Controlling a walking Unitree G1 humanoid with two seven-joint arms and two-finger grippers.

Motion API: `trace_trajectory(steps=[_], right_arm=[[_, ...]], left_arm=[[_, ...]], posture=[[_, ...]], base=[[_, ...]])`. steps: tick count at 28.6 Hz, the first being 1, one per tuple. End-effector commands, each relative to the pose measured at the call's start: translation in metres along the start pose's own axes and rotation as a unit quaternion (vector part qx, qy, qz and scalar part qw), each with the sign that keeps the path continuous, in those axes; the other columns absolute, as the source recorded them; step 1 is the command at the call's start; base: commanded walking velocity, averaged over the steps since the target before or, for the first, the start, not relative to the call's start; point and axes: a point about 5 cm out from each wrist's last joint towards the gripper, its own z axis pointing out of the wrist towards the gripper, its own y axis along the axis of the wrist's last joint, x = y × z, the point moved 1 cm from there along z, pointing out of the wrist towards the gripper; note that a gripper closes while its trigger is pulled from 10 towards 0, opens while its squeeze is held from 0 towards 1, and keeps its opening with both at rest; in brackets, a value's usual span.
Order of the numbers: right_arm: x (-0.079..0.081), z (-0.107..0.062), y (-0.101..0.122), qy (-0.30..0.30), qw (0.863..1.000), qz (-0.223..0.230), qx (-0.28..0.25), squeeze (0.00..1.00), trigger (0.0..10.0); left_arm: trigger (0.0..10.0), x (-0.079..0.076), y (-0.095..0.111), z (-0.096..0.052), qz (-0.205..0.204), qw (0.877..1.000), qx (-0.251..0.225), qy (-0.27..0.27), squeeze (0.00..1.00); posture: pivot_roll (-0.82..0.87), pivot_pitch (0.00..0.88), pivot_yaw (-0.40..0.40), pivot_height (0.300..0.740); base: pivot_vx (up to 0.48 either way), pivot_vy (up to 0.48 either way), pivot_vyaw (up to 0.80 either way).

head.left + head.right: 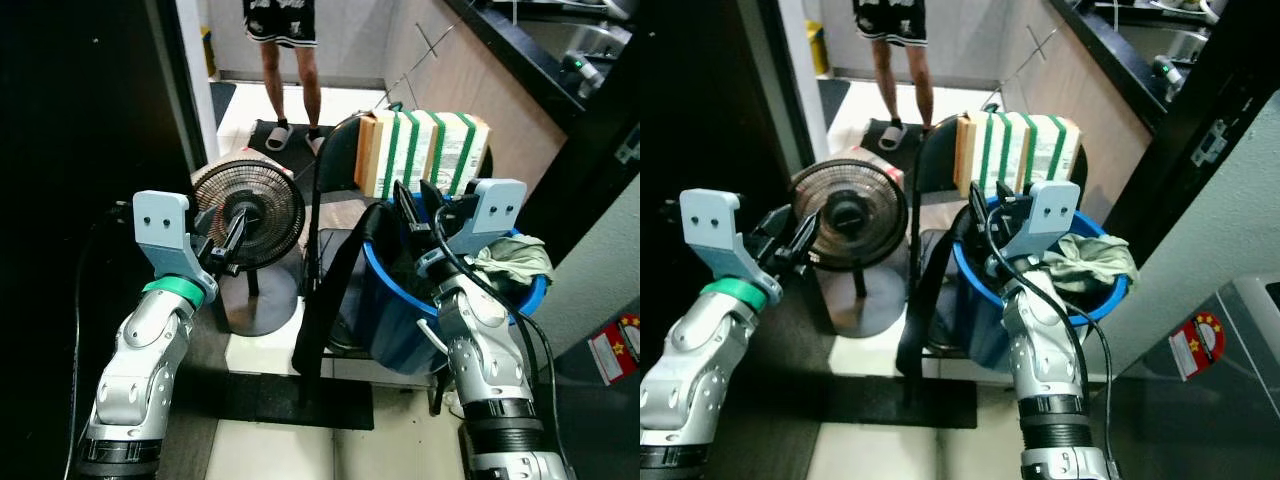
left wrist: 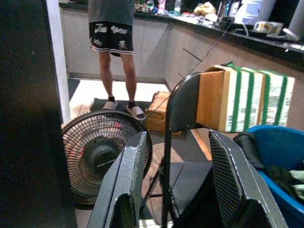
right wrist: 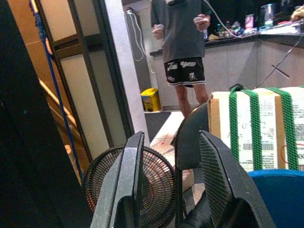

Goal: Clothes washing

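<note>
With our right gripper [image 1: 412,215] open wide above the bucket [image 1: 385,285], we judge the clothes [image 1: 512,262] soft, light, best pinched at a raised fold.

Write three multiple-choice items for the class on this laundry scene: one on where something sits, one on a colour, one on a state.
1. Where does the round black floor fan stand?
A. to the left of the black folding chair
B. inside the bucket
C. on the counter

2. What colour is the round plastic bucket that holds the crumpled clothes?
A. red
B. blue
C. white

3. How do the fingers of the left end effector stand?
A. clamped on cloth
B. shut, holding nothing
C. apart, holding nothing

Answers: 1 A, the fan is on the floor left of the black folding chair. 2 B, its rim and wall are blue. 3 C, the left wrist view shows a gap between the fingers.
</note>
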Motion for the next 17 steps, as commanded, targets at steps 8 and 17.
trace_trajectory(steps=[8,17], right_arm=[[0.005,0.0,-0.002,0.006,1.0,-0.004,0.006,0.0,10.0],[-0.016,-0.005,-0.016,-0.051,0.997,-0.042,0.048,0.0,10.0]], left_arm=[[10.0,-0.001,-0.002,-0.004,-0.004,1.0,-0.001,0.001,0.0],[10.0,0.006,-0.015,-0.006,0.002,0.999,0.026,0.022,0.0]], posture=[[0.08,0.0,0.02,0.74],[0.08,0.0,0.018,0.74]], base=[[0.0,0.0,0.0],[0.0,0.0,0.0]])
